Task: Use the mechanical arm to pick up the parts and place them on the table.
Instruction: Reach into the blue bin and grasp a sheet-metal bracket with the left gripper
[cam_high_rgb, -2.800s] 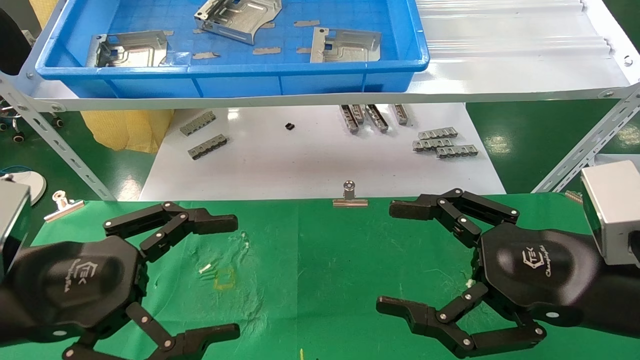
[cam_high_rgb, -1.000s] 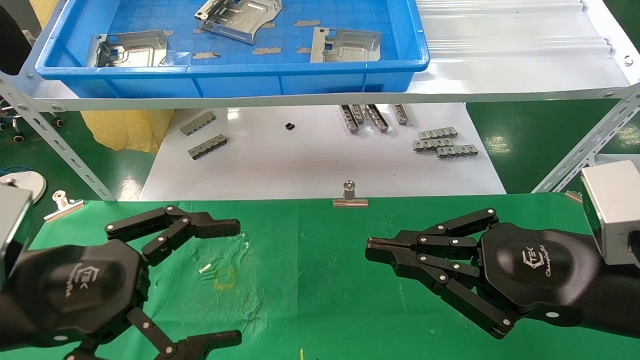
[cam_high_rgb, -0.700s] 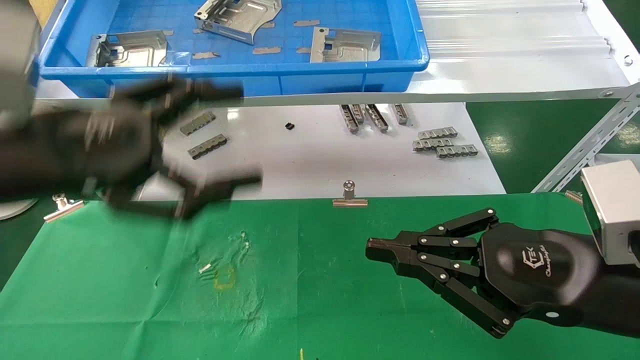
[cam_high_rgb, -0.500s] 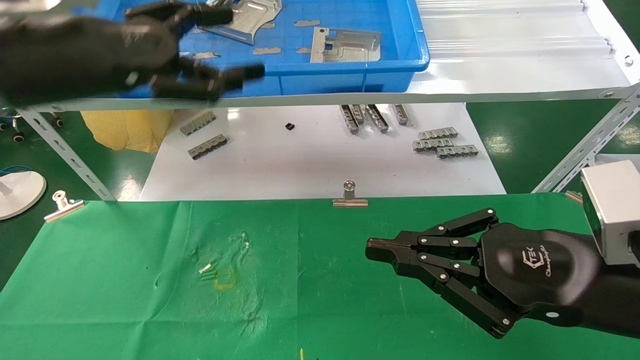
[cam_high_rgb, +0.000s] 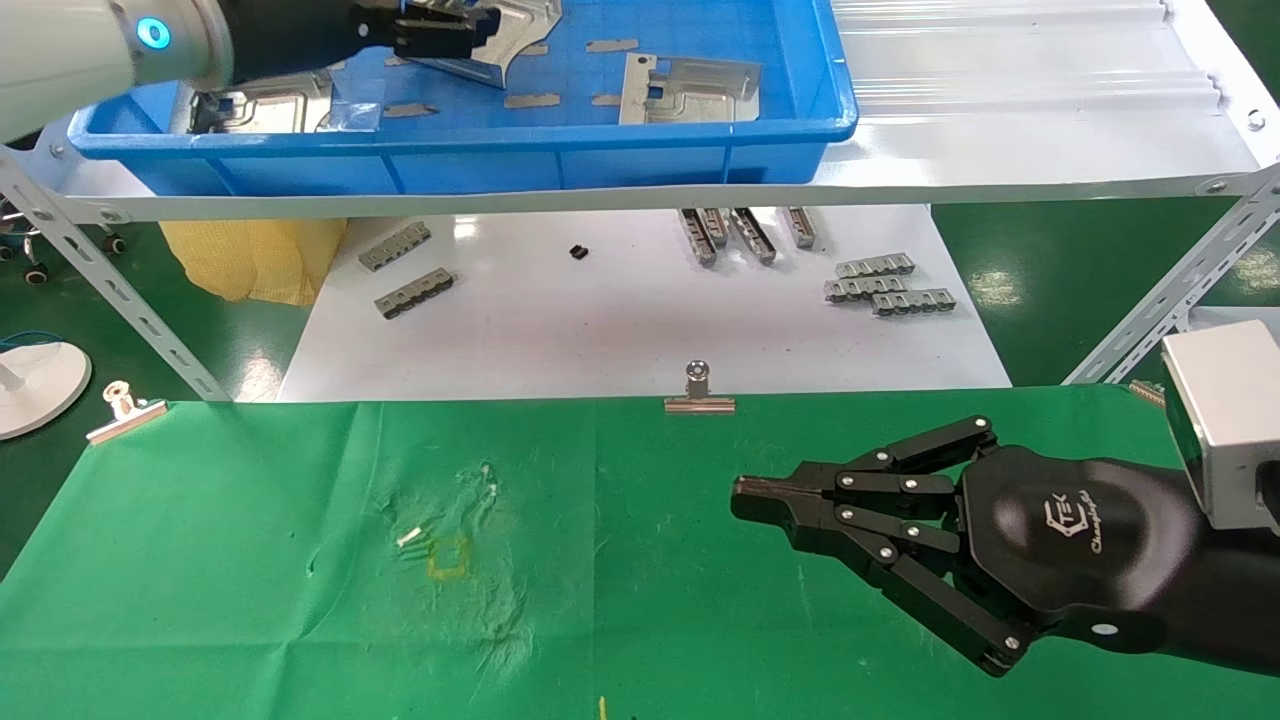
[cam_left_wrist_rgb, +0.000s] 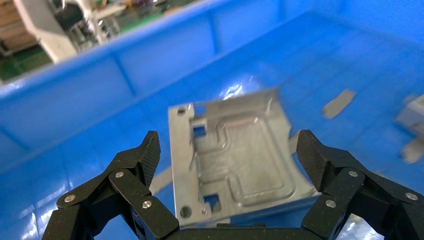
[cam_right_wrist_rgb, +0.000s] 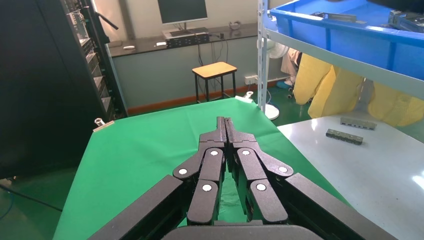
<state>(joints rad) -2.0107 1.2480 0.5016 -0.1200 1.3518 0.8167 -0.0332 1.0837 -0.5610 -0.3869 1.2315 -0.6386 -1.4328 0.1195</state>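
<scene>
Three shiny silver parts lie in the blue tray (cam_high_rgb: 460, 135) on the shelf: one at the left (cam_high_rgb: 265, 100), one in the middle (cam_high_rgb: 510, 30), one at the right (cam_high_rgb: 690, 92). My left arm, with its blue ring light (cam_high_rgb: 152, 33), reaches into the tray. The left gripper (cam_high_rgb: 440, 28) is open over the middle part. In the left wrist view the left gripper (cam_left_wrist_rgb: 229, 155) has its fingers spread on either side of a part (cam_left_wrist_rgb: 250, 165), above it and not touching. My right gripper (cam_high_rgb: 740, 497) is shut and empty, high over the green table (cam_high_rgb: 600, 600); it also shows in the right wrist view (cam_right_wrist_rgb: 224, 120).
A white board (cam_high_rgb: 600, 320) below the shelf holds small grey ridged strips (cam_high_rgb: 885, 290). Binder clips (cam_high_rgb: 700, 395) sit on the table's far edge. Slanted metal shelf legs (cam_high_rgb: 110, 290) stand at both sides. Loose grey strips (cam_high_rgb: 532, 100) lie in the tray.
My left arm has swung up and forward into the blue tray, still open. My right gripper closed earlier and has stayed still since.
</scene>
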